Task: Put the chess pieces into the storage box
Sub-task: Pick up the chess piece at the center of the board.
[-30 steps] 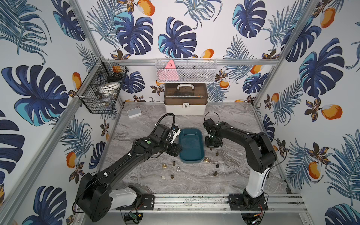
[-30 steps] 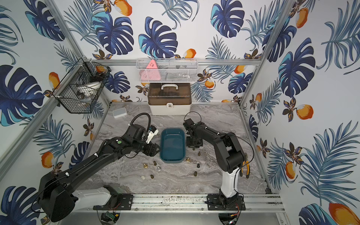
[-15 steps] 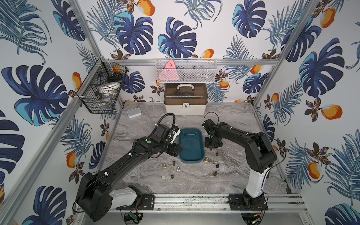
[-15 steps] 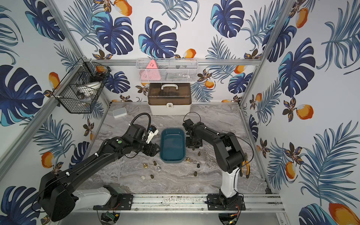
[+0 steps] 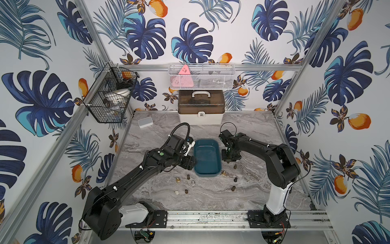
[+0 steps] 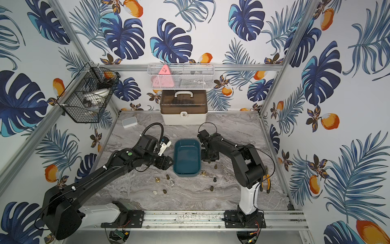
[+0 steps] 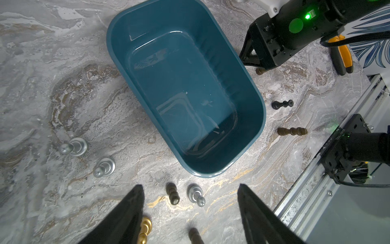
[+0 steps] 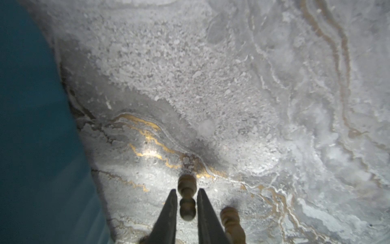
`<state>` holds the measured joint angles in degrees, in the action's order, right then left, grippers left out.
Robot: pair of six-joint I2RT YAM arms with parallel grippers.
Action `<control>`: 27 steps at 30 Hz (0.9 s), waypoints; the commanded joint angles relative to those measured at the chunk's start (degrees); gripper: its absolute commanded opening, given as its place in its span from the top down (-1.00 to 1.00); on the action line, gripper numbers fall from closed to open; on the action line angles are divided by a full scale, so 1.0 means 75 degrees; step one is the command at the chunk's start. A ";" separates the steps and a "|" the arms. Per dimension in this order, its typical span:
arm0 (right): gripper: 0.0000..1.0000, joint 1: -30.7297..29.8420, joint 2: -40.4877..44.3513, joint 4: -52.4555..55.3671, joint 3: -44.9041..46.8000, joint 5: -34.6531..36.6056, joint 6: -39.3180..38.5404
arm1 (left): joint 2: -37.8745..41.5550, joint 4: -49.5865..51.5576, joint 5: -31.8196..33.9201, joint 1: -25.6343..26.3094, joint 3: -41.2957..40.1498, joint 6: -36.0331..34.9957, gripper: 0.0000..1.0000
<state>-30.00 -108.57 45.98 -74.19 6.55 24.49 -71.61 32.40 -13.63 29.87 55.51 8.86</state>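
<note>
**First piece, empty box.** The storage box (image 7: 183,90) sits in the middle of the marbled surface (image 5: 249,196). Its teal floor is bare in the left wrist view, and none of the chess pieces (image 5: 178,180) are inside. Silver, gold, brown and one whitish piece are scattered around the box. Most are off its near short end, and a few lie along the side toward the right arm. Two more silver ones show only in the left wrist view.

The right pincer (image 8: 186,190) is low over the surface, just beside the box wall. Its jaws are drawn narrow on either side of a brown piece (image 8: 186,202), and a second brown piece (image 8: 231,221) is just beside them. Whether the jaws have pinched the piece yet cannot be told.

The left pincer (image 7: 190,185) hangs with its jaws spread wide and nothing between them. It is above a dark piece (image 7: 173,194) and a silver piece (image 7: 196,196) near the box's short end.

By the look of it, the job is at its very start. The first pick is in hand, and every piece in sight remains to be carried over the rim.
</note>
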 commanded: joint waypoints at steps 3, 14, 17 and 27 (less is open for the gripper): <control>0.59 -0.0020 0.0063 0.0023 0.0071 0.0049 0.0059 | -0.0004 0.0039 0.0048 -0.0002 0.0078 -0.0176 -0.48; 0.67 -0.0031 -0.0067 -0.0072 -0.0016 0.0009 -0.0019 | 0.0009 0.0032 0.0063 -0.0008 0.0082 -0.0197 -0.48; 0.69 -0.0031 -0.0066 -0.0016 -0.0045 0.0045 -0.0055 | -0.0025 0.0037 0.0059 -0.0006 0.0097 -0.0191 -0.48; 0.75 -0.0031 0.0242 0.0279 -0.0315 0.0161 -0.0169 | 0.0072 0.0027 0.0163 -0.0019 0.0087 -0.0177 -0.48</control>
<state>-30.17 -107.50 46.41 -75.61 6.85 23.92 -71.55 32.69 -13.21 29.85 55.81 8.86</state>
